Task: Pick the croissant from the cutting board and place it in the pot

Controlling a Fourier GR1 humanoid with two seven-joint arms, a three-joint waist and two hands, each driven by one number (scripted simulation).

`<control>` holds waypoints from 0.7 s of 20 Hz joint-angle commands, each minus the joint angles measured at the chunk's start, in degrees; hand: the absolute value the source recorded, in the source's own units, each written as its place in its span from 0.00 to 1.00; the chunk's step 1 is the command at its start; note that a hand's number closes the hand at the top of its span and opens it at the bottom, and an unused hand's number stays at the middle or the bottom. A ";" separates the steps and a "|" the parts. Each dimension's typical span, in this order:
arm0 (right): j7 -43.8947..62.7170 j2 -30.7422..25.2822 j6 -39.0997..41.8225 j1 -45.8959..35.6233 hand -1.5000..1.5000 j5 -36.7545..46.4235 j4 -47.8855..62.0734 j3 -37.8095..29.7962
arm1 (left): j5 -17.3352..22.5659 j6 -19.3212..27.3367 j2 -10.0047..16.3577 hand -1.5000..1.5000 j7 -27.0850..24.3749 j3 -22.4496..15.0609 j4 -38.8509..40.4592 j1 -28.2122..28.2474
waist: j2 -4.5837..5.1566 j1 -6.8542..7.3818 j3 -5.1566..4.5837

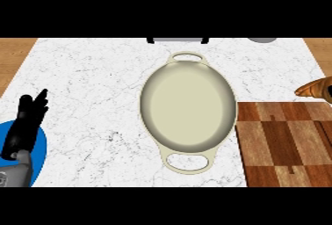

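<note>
Fingers (31, 105) on the left hand (23, 127) are straight and released, pointing up, holding nothing. That hand is resting low at the left edge of the view, over a blue round shape (40, 154).

Across to the right, the cutting board (282, 145), a patchwork of light and dark wood, lies along the right side of the marble table (91, 79), and nothing sits on its visible top. Just beside its left edge, dead centre, is the pot (188, 105): cream, oval, one loop handle toward the robot and one away, nothing inside.

And the croissant (313, 89)? It's off the board, showing at the right edge of the view just beyond the board's far edge, well apart from the pot. A dark sliver of the right hand (329, 93) shows right against it, cut off by the frame, and I can't tell whether that hand is gripping it.

At the far edge of the table are a grey-and-black object (178, 40) and a grey round thing (262, 39), both cropped.
</note>
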 commanded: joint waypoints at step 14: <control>13.97 18.20 -0.50 -20.36 1.00 11.46 22.65 24.68 | -0.08 -0.90 0.03 0.50 -1.07 1.12 1.49 -1.40 | 0.34 0.68 0.06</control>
